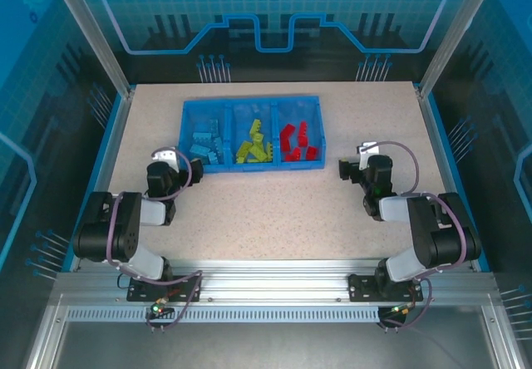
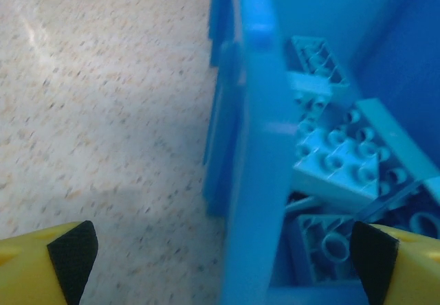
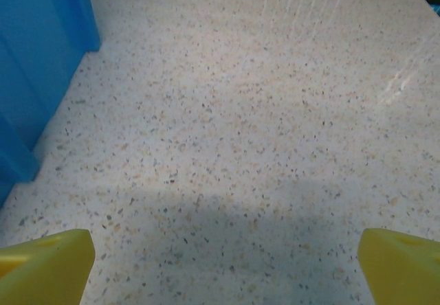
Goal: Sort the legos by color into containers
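Both claws empty, jaws wide apart. Left gripper (image 2: 220, 264) straddles the blue tray's (image 1: 249, 101) left wall, one finger over the table (image 1: 274, 211), the other over the light-blue legos (image 1: 208, 145). Right gripper (image 3: 220, 267) is over the table, tray on its left. Compartments: light-blue left, lime legos (image 1: 252, 145) middle, red legos (image 1: 299, 143) right.

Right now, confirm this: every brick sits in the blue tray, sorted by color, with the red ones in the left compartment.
One detail is wrong. The red bricks lie in the right compartment of the tray; the left one holds the light blue bricks. The top view shows it. The rest stands: every brick sits in the tray, sorted by color.
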